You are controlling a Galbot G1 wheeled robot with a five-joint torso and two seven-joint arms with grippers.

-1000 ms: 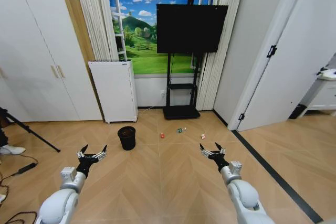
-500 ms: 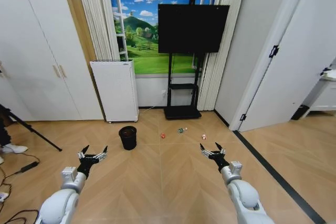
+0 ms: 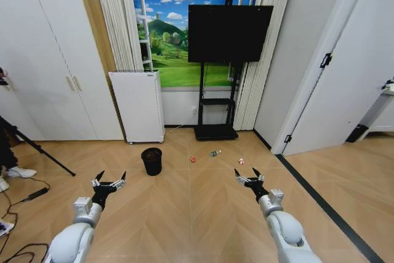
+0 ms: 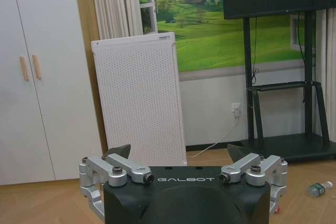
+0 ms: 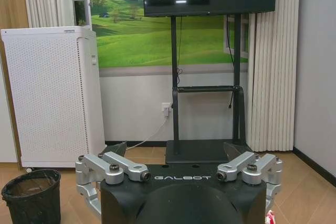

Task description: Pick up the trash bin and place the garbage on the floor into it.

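Since a second ago my head camera has shifted slightly leftward; both tools look unmoved. Head view: trash bin (image 3: 151, 161) stands at centre-left on the floor (image 3: 197, 214), garbage (image 3: 213, 153) scattered right of it; left tool (image 3: 109, 181) and right tool (image 3: 248, 174) hover low, fingers spread. Left wrist view: bottle (image 4: 318, 188) at lower right. Right wrist view: bin lower left.

The right gripper (image 5: 178, 157), spread wide, faces the TV stand.
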